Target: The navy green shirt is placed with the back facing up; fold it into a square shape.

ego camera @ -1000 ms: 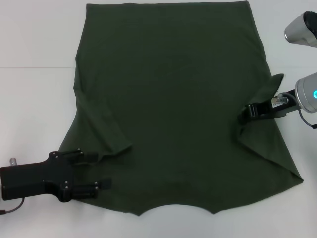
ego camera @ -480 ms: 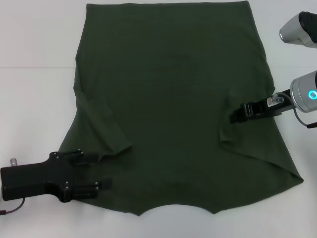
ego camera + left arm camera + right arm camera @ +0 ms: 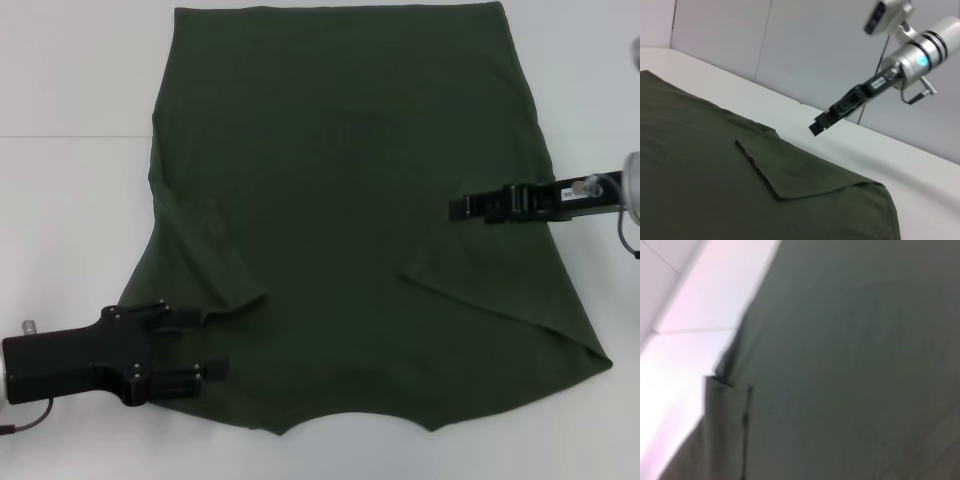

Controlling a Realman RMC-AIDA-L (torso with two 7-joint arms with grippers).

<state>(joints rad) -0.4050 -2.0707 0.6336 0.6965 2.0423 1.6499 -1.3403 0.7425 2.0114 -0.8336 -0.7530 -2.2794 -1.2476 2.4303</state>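
Note:
The navy green shirt [image 3: 340,200] lies spread on the white table [image 3: 70,200], neckline toward the near edge. Its right sleeve [image 3: 480,280] is folded inward and rests flat on the body; the left wrist view shows the same sleeve [image 3: 790,170] as a flat flap. My right gripper [image 3: 462,208] hovers above the shirt's right side, clear of the fabric and holding nothing. In the left wrist view the right gripper [image 3: 818,127] hangs in the air over the folded flap. My left gripper [image 3: 200,342] stands open at the shirt's near-left corner, its fingers over the fabric edge beside the folded left sleeve [image 3: 205,260].
Bare white table surrounds the shirt on the left, right and near sides. A seam line in the tabletop [image 3: 70,135] runs across at the left. A pale wall [image 3: 805,45] stands behind the table's far edge.
My right gripper carried the right sleeve inward over the shirt, let it go and rose a little. The sleeve now lies flat. The left arm has not moved.

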